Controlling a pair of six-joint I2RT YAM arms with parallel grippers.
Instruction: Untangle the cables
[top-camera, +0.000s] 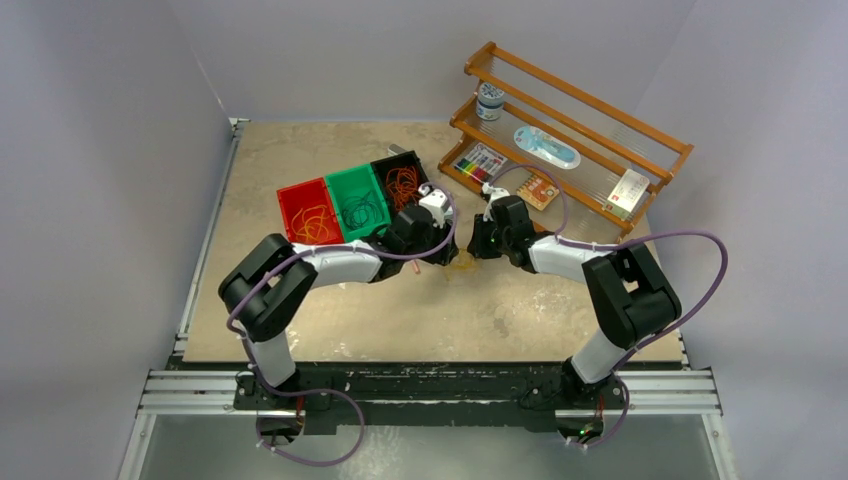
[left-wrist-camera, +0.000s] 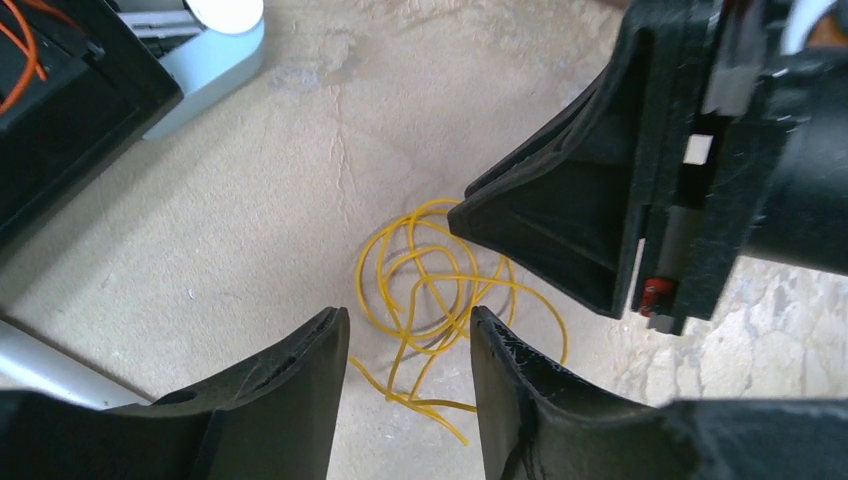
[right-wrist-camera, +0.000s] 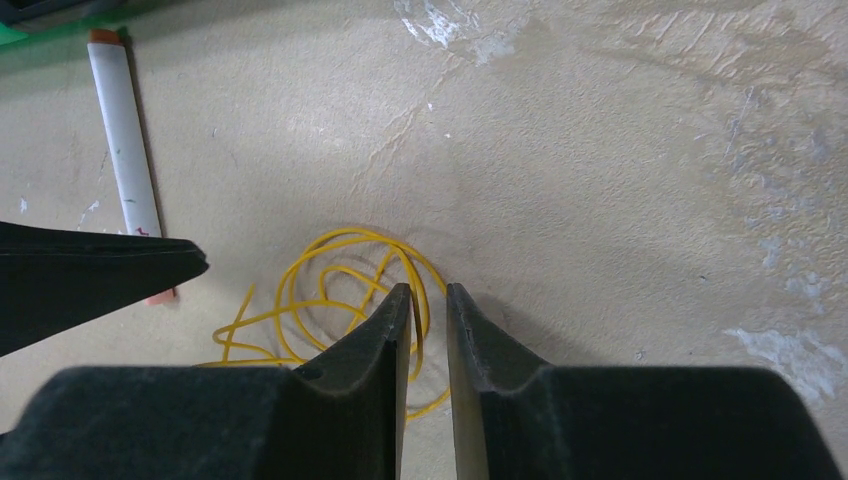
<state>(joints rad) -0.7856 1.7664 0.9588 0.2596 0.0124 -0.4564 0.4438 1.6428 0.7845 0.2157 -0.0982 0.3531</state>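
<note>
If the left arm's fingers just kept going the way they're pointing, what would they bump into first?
Probably the loose coil of thin yellow wire on the beige table, which sits right ahead between the open fingers of the left gripper. How far off is unclear.

glossy yellow cable (left-wrist-camera: 425, 290) on rough matt table (left-wrist-camera: 250, 190)

We can read no text, number or brand anywhere. The white box (top-camera: 628, 193), the blue packet (top-camera: 547, 147) and the tin (top-camera: 490, 100) on the wooden rack (top-camera: 600, 105) carry print too small and blurred to read. The white tube (right-wrist-camera: 125, 150) on the worktop (right-wrist-camera: 600, 200) shows only faint specks.
</note>
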